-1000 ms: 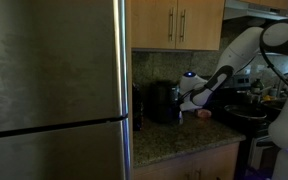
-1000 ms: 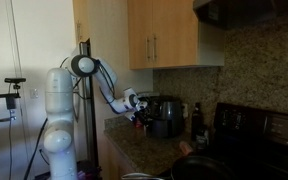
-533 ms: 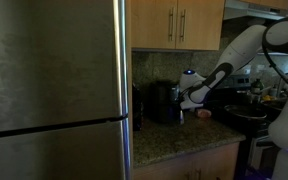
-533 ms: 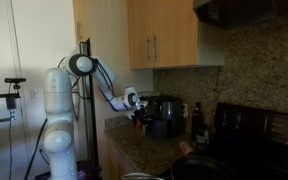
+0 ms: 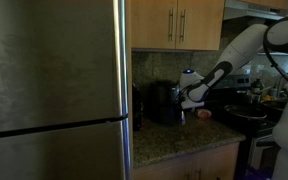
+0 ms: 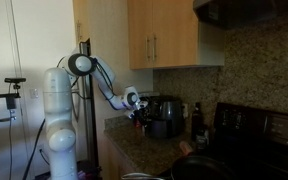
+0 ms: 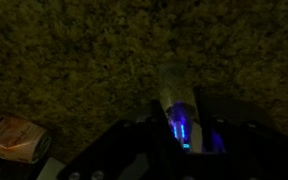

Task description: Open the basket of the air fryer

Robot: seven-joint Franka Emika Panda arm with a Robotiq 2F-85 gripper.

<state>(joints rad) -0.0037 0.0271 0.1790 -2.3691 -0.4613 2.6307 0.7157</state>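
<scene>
The air fryer [image 5: 162, 102] is a small black box on the granite counter, beside the steel fridge; it also shows in an exterior view [image 6: 167, 116]. Its basket front faces my gripper, but no detail of it can be made out. My gripper [image 5: 185, 104] is right at the fryer's front, and it shows there in an exterior view [image 6: 142, 113]. The wrist view is very dark. It shows the speckled granite counter [image 7: 134, 155], with a blue light and a pale strip between the dark fingers [image 7: 180, 128]. I cannot tell what the fingers are closed on.
The steel fridge [image 5: 54, 90] fills one side. Wooden cabinets [image 5: 179, 22] hang above the counter. A stove with dark pots [image 6: 199, 165] is near the fryer. A small brown packet [image 7: 12, 138] lies on the granite counter [image 7: 84, 50].
The arm has shifted only very slightly. My gripper stays at the air fryer's front and the fryer looks the same.
</scene>
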